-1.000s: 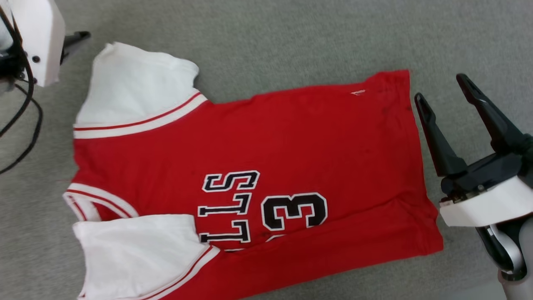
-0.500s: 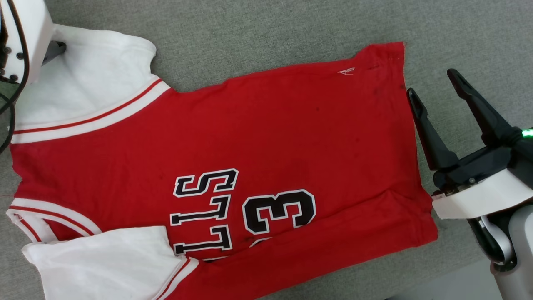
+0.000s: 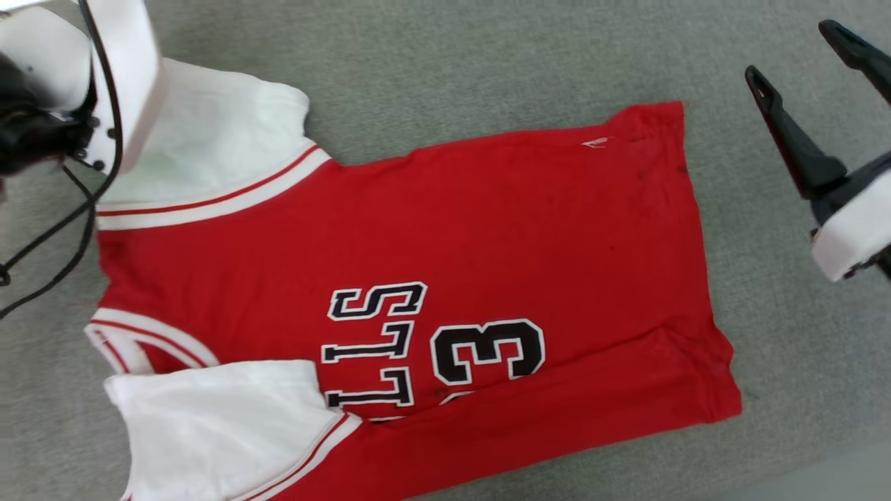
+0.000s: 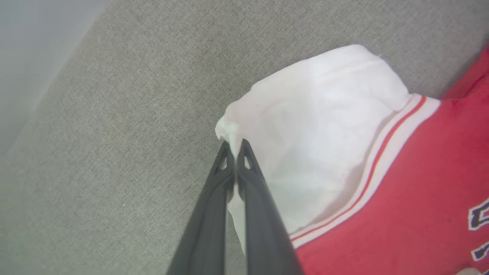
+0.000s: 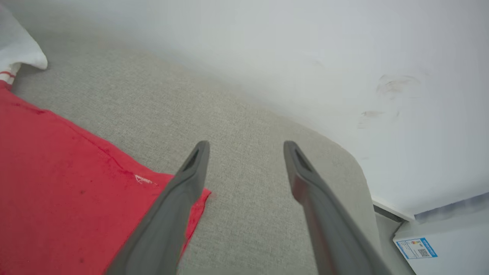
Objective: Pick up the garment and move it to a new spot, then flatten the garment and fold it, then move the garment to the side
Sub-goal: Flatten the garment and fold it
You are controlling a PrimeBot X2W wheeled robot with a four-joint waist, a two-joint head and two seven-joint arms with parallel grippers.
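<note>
Right fingers higher; garment collar-left, hem-right.

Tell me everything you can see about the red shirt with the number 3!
The red jersey T-shirt looks like soft knit cloth, with white short sleeves, red-and-white striped trim, and black white-outlined letters and a 3. It lies front up, mostly flat, on the grey fabric surface, one side folded over part of the lettering. The left gripper pinches the far sleeve's edge.
</note>
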